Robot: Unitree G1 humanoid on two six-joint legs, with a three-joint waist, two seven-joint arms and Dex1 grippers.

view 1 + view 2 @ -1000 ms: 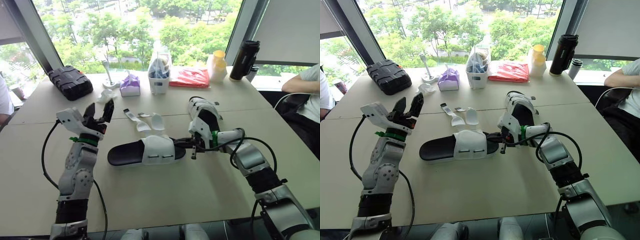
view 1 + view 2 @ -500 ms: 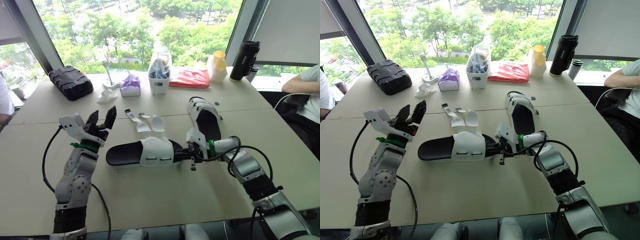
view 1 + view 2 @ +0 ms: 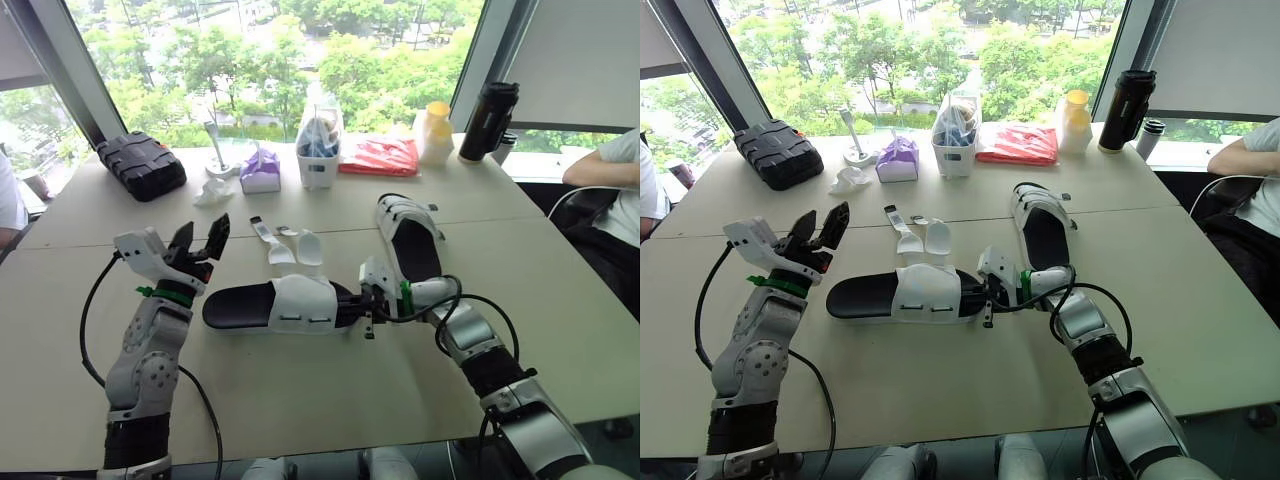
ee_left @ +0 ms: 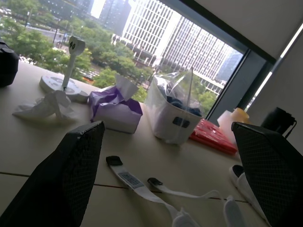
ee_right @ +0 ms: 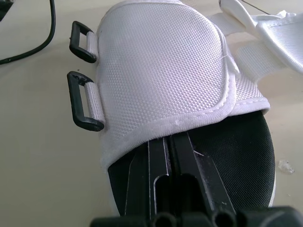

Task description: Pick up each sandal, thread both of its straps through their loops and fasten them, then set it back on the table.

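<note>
Right claw [image 5: 168,142], fingers pressed together, lies tucked under the white upper of the near sandal [image 3: 270,303], which rests flat on the table [image 3: 300,400]. Left claw [image 3: 202,235] hovers wide open, empty. Lifting well likely needs a firmer hold, with the loops [image 5: 75,100] kept clear. The right fingertips are hidden beneath the upper.

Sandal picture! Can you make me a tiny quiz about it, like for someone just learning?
1. True or false: the left gripper is open and holds nothing.
2. Pick one: the right gripper's fingers are A tucked under the near sandal's white upper, B pinching its far end, C not touching it.
3. Fill in: the right wrist view shows ___ black loops on that sandal.
Key: 1 true; 2 A; 3 two.
</note>
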